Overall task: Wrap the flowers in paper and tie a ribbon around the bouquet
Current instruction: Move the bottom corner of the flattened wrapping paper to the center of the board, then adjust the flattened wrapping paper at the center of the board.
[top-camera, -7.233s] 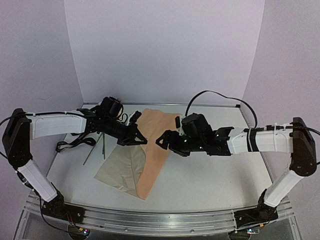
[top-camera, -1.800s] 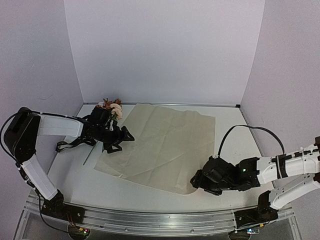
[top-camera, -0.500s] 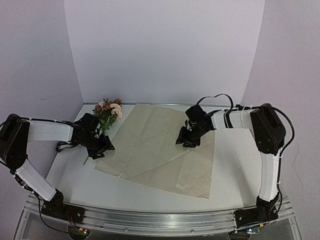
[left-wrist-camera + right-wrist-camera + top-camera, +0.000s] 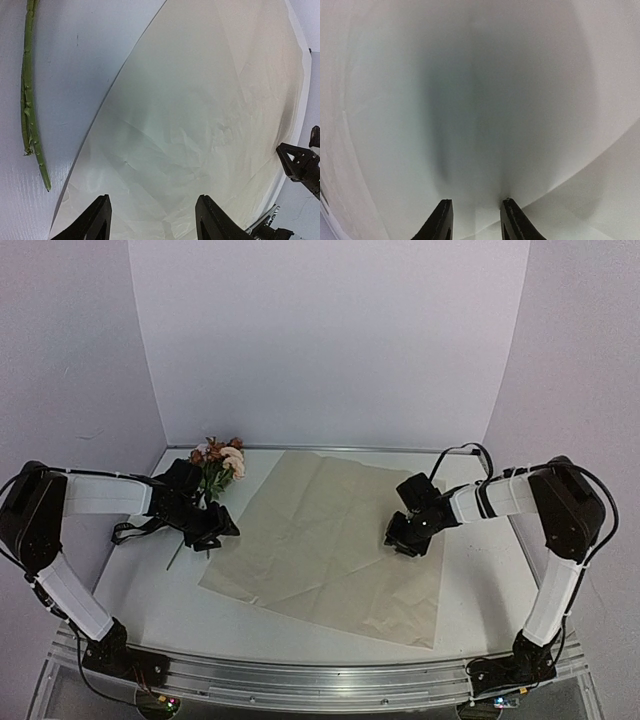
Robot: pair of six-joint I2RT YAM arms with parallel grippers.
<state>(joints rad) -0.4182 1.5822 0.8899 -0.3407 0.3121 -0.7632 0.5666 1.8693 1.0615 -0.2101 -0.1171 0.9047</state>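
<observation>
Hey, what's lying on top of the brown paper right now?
Nothing loose shows on the paper. The left tool and right tool sit over its left and right parts, hiding the patches beneath them. The flowers lie off it.

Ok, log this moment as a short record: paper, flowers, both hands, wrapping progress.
paper: spread flat on the table, creased, nothing on it
flowers: lying off the paper at its far left corner, stems on bare table
left hand: at the paper's left edge, fingers apart, holding nothing
right hand: low over the paper's right part, fingers apart, nothing gripped
wrapping: not started
</observation>
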